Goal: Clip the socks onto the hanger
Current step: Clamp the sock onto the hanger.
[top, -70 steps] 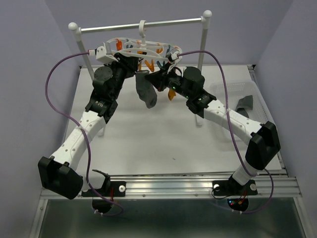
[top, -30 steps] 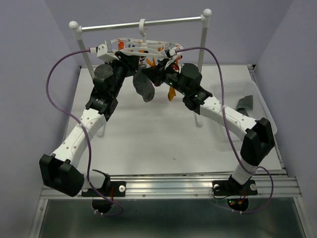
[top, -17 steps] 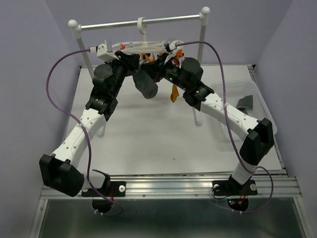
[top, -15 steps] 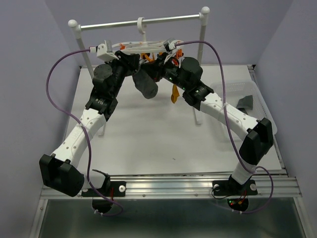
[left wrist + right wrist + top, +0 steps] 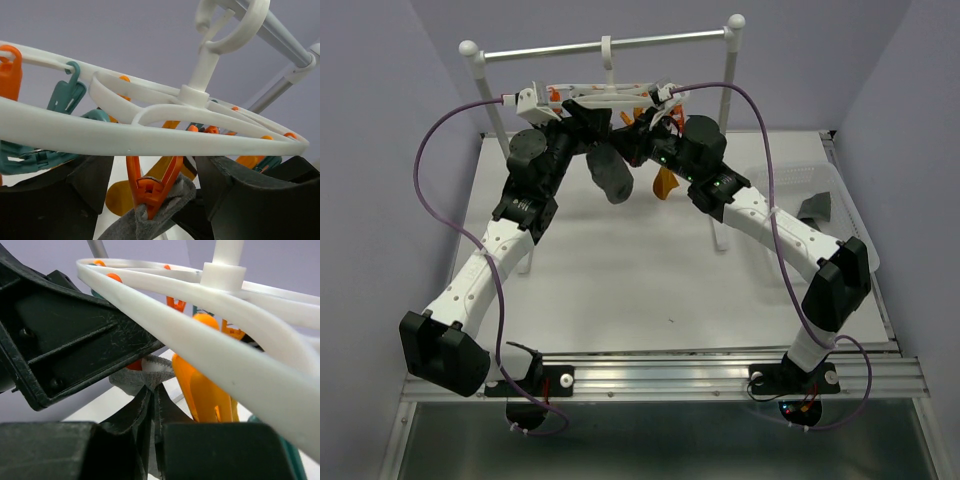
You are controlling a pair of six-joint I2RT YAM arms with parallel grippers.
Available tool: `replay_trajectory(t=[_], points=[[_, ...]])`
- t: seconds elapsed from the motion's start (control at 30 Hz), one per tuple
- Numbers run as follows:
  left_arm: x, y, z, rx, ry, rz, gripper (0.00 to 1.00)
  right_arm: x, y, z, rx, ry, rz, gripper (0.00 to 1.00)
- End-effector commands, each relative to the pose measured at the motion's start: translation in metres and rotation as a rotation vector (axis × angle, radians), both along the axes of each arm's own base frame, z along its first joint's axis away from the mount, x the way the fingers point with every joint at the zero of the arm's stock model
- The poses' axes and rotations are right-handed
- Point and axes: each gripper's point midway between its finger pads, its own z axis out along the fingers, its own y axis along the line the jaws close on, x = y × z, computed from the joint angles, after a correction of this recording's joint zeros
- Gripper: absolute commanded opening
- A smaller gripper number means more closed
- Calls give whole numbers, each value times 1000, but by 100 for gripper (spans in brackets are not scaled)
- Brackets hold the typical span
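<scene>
Under hanger [image 5: 165,141], grey sock [image 5: 145,225] in orange clip [image 5: 150,190], left jaws apart, right jaws pinching sock

Soft, even light comes from above; my arms [image 5: 490,260] cast only faint shadows on the white counter [image 5: 620,290]. The overhead view is sharp. In my right wrist view the hanger [image 5: 210,350] blurs close to the lens.
</scene>
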Motion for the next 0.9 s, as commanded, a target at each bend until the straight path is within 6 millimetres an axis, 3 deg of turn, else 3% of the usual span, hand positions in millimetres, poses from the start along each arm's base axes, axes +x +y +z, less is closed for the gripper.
replay_trajectory(t=[0.0, 0.03, 0.07, 0.1, 0.13, 0.17, 0.2, 0.4, 0.43, 0.47, 0.5, 0.53, 0.7, 0.87], points=[[-9, 5, 39, -26, -107, 0, 77, -4, -2, 27, 45, -51, -15, 13], [-9, 5, 38, -25, -104, 0, 80, -4, -3, 27, 45, -50, -20, 17], [-10, 6, 39, -26, -107, 1, 82, -4, -4, 26, 44, -47, -26, 33], [-11, 6, 38, -26, -105, 0, 84, -2, -6, 25, 43, -42, -39, 38], [-11, 7, 37, -25, -102, 3, 96, -3, -8, 26, 44, -44, -44, 42], [-12, 8, 37, -25, -106, 3, 97, -2, -9, 20, 37, -31, -52, 46], [-13, 8, 35, -23, -101, 3, 99, -1, -11, 18, 35, -24, -66, 56], [-21, 12, 33, -31, -97, 9, 99, -9, -32, 10, 17, -5, -124, 79], [-23, 14, 30, -32, -90, 13, 99, -12, -38, 4, 3, 1, -141, 86], [-22, 14, 26, -31, -79, 16, 99, -10, -39, -6, -12, 14, -147, 86], [-25, 15, 25, -29, -75, 16, 99, -12, -45, -5, -16, 8, -165, 96], [-26, 16, 20, -26, -63, 18, 99, -12, -48, -20, -42, 23, -179, 100], [-33, 24, 17, -37, -57, 52, 99, -12, -73, -42, -90, 58, -282, 100], [-35, 29, 13, -44, -43, 67, 99, -19, -98, -41, -119, 31, -355, 100]])
